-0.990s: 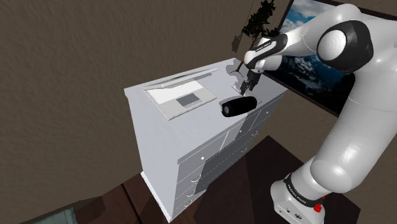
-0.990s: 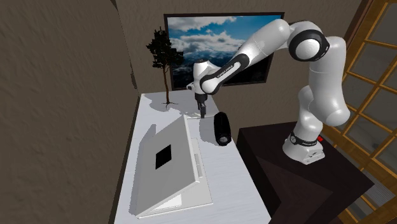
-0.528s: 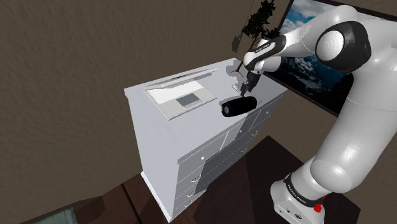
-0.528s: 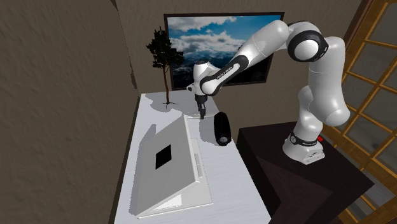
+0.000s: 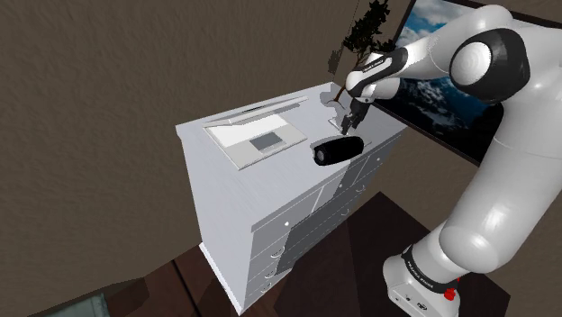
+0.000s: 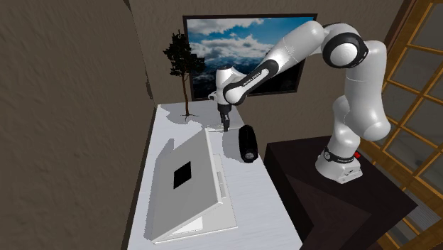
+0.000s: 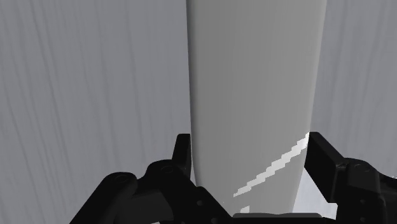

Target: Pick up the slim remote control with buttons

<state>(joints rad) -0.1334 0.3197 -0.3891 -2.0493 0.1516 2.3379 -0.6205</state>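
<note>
A home room: white chest of drawers (image 5: 261, 185) under the pincer (image 5: 351, 121), framed mountain picture (image 6: 248, 35) and small tree (image 6: 179, 53) behind

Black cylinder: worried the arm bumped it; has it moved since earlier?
No. The black cylinder lies unmoved on the dresser, same gap to the laptop.

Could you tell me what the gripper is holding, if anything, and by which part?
The gripper clasps the plain pale grey remote control across its width, one finger on each long side.

A white dresser (image 5: 243, 194) bears an open laptop (image 5: 255, 140), a black cylinder (image 5: 338, 149) and a small tree (image 6: 179, 57).
</note>
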